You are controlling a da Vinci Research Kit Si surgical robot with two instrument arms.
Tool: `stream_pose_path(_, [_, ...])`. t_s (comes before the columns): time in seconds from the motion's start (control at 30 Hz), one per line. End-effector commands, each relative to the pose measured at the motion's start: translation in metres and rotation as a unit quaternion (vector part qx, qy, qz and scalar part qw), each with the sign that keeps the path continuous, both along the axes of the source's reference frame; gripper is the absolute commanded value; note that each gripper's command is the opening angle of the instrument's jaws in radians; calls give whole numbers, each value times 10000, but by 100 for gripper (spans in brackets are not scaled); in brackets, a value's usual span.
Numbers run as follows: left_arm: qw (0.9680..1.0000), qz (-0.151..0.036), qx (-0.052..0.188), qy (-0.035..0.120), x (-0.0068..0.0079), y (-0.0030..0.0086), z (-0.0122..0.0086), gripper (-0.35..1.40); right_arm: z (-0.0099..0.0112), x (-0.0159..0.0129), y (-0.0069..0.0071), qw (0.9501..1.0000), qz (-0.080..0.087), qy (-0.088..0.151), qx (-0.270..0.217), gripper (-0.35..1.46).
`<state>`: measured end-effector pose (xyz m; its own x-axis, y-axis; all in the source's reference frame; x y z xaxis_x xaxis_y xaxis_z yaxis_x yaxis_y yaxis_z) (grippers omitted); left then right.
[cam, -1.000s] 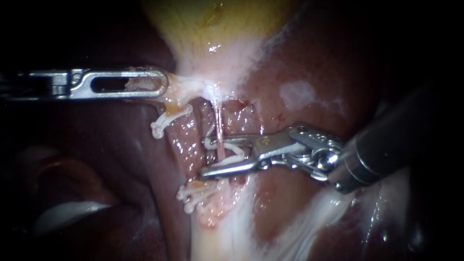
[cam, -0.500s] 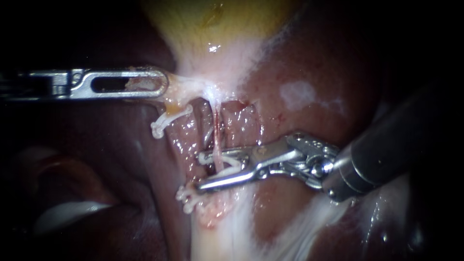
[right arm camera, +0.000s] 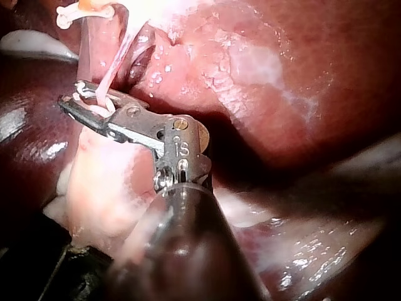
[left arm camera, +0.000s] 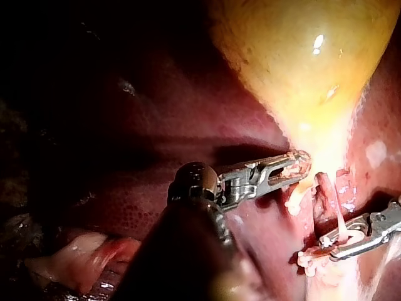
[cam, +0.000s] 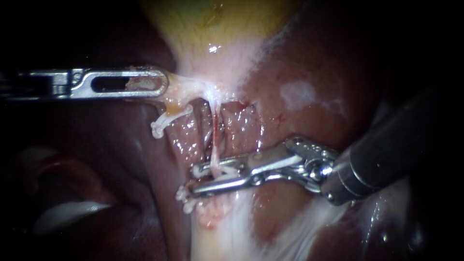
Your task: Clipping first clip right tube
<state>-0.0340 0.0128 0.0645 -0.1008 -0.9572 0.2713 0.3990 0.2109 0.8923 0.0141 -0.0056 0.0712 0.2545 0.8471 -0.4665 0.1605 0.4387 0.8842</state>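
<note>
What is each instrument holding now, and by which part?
Left instrument: jaws shut on the gallbladder at its pale narrow end. Right instrument: jaws still apart, carrying an open white clip set around the thin tube.

Backdrop is basically all liver (cam: 309, 72), dark reddish-brown and wet, with a pale whitish patch (cam: 297, 92) on it. The light is tight and bright in the middle, throwing little white glints off the wet spots, and it drops to near black out at the edges. Off in the dark there's a pale curved shape (cam: 67, 212), maybe a fold of tissue, hard to tell.
</note>
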Motion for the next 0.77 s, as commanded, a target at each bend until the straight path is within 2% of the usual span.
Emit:
stream_pose_path(0.03, [10000, 0, 1, 0, 0, 0, 0, -35, 0, 0, 1, 10000, 2, -28, 85, -28])
stream_pose_path(0.07, [10000, 0, 1, 0, 0, 0, 0, -35, 0, -1, 1, 9999, 1, -44, 141, -35])
stream_pose_path(0.77, [10000, -1, 2, 1, 0, 0, 0, -35, 1, -5, 1, 9997, 2, -54, 229, -35])
